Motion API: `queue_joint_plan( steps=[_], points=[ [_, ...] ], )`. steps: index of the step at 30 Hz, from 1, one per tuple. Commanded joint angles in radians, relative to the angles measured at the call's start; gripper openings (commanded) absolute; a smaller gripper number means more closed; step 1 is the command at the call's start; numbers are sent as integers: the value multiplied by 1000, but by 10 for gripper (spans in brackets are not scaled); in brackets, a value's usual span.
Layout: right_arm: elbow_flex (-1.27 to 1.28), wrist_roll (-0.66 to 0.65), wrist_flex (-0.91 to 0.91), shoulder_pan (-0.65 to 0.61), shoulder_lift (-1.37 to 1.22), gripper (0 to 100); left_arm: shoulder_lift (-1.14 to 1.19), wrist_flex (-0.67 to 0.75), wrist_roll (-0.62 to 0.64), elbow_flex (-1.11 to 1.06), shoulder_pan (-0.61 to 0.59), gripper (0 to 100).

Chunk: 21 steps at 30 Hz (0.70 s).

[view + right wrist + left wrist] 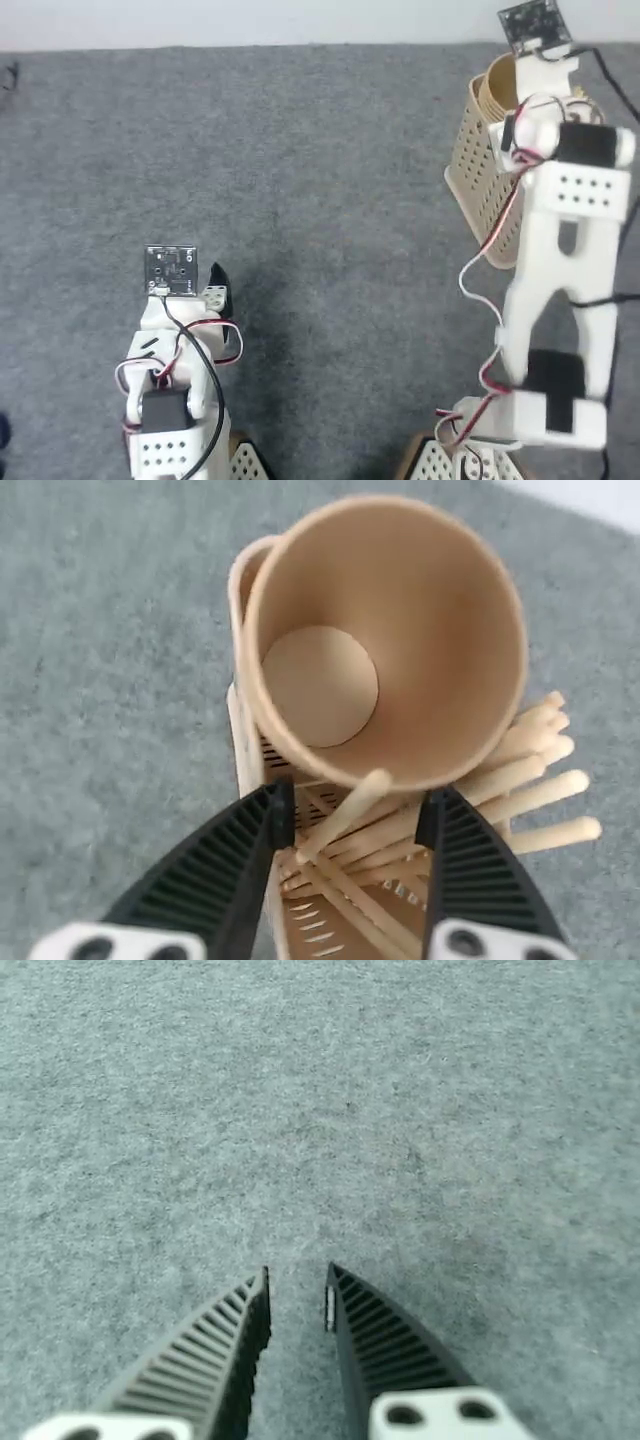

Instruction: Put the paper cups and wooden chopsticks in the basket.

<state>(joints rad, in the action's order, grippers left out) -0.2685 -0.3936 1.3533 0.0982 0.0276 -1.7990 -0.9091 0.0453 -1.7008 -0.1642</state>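
Grey felt surface [300, 150] meets a pale wall [250, 20]. The left gripper [298, 1270] is narrowly parted, empty; the right gripper [360, 790] gapes wide above the beige perforated basket [480, 190] of tan paper cups [385, 640] and wooden chopsticks [540, 785].

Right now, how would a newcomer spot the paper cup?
Find the perforated basket at the far right of the grey table, under the right gripper. The paper cup sits in its top: round and hollow, unlike the wooden chopsticks beside it.
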Motion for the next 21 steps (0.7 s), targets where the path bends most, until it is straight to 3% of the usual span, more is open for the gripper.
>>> queue_joint_plan(
  steps=[1,7,14,21],
  points=[
    [-121,-14,81,13,-65,208,-17,-6,-12,16,6,87],
    [-209,-11,191,24,-79,80,-17,-6,-12,16,6,87],
    [-241,-11,203,25,30,196,-17,-6,-12,16,6,87],
    [-241,-15,280,10,91,198,-17,-6,-12,16,6,87]
  ],
)
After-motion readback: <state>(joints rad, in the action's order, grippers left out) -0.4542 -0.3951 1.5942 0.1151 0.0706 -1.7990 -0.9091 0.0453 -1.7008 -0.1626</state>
